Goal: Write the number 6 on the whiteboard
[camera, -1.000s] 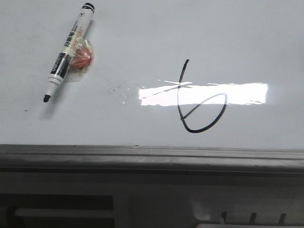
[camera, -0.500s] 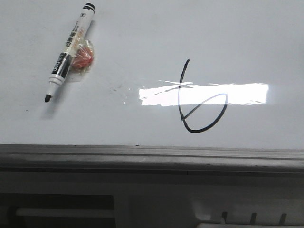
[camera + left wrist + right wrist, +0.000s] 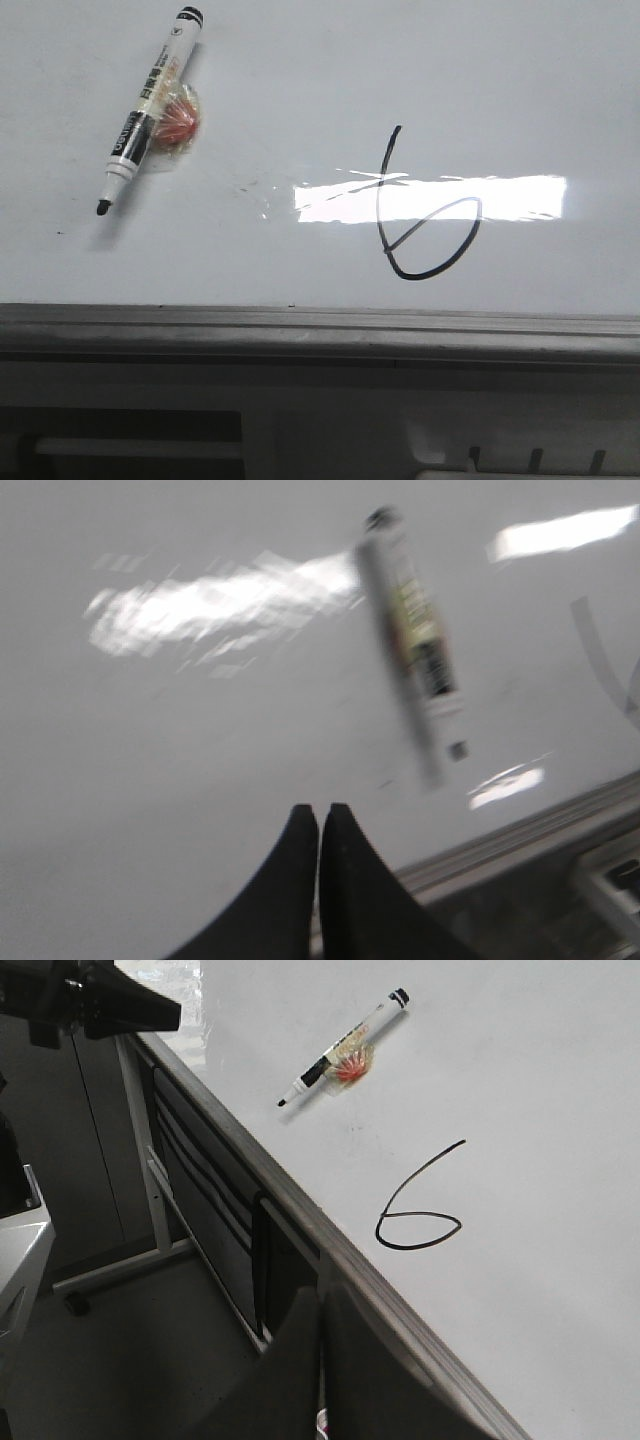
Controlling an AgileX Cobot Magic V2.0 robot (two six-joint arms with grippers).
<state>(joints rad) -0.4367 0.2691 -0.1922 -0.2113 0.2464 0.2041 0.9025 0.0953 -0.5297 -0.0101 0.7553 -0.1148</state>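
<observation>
One finished 6 [image 3: 425, 215] sits on the whiteboard [image 3: 300, 60] at about 4 o'clock from the uncapped marker [image 3: 150, 105], a light, slick barrel best pinched mid-length, while both grippers, left [image 3: 320, 815] and right [image 3: 320, 1295], are pressed together, empty.

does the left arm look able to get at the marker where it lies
Probably yes. The marker lies against a red, plastic-wrapped thing on the whiteboard, nothing between it and the left hand, though that hand is shut and would have to open.
</observation>
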